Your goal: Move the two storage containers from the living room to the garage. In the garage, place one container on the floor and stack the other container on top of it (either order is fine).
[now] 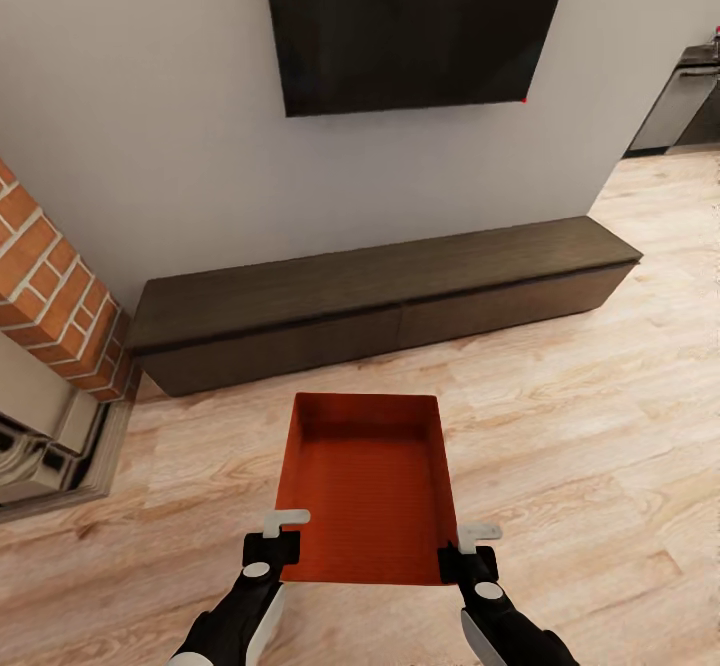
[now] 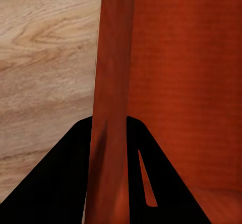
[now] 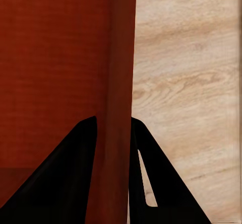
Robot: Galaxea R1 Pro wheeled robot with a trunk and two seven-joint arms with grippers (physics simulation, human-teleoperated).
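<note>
One orange-red storage container (image 1: 365,486) hangs in front of me above the light wood-plank floor (image 1: 580,446) of the living room, its ribbed bottom facing up at me. My left gripper (image 1: 272,546) is shut on its left wall near the close corner, and my right gripper (image 1: 467,558) is shut on its right wall. In the left wrist view the thin wall (image 2: 112,108) runs up between the black fingers (image 2: 60,183). The right wrist view has the other wall (image 3: 120,108) between its fingers (image 3: 60,178). The second container is out of view.
A long low dark-wood bench (image 1: 380,296) runs along the white wall just beyond the container, under a black wall TV (image 1: 410,21). A red-brick fireplace (image 1: 55,286) stands at the left. Dark kitchen cabinets (image 1: 690,106) show at the far right, with open plank floor toward them.
</note>
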